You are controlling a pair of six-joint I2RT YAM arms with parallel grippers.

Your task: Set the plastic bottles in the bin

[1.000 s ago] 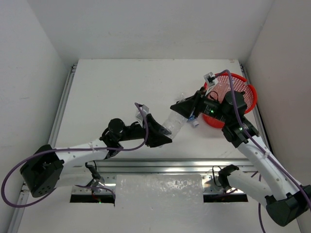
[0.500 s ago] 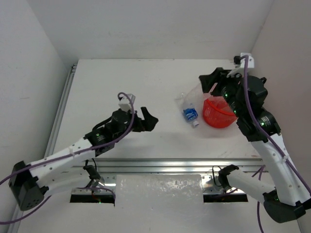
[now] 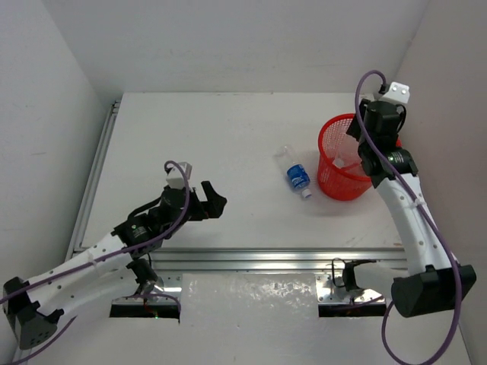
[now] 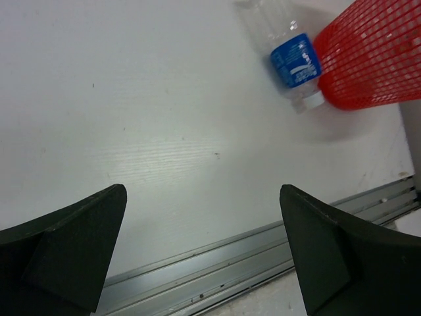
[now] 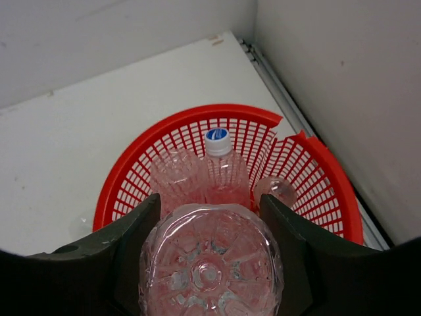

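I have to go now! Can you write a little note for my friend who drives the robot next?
Left gripper: open, empty, over the table.
Right gripper: shut on a clear bottle, above the bin.
Done: about three bottles are inside it.
Left: drop the held one, then fetch the blue-label bottle lying beside the bin.

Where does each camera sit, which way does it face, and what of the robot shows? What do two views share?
Top external: above and behind, looking down on the white table; left arm and right arm show.
Left wrist: on the left arm, facing down across the table; open left gripper frames it.
Right wrist: above the round red plastic mesh basket, looking in; right gripper holds a clear plastic bottle.
Shared: top and left wrist show the blue-labelled clear plastic bottle lying beside the basket.
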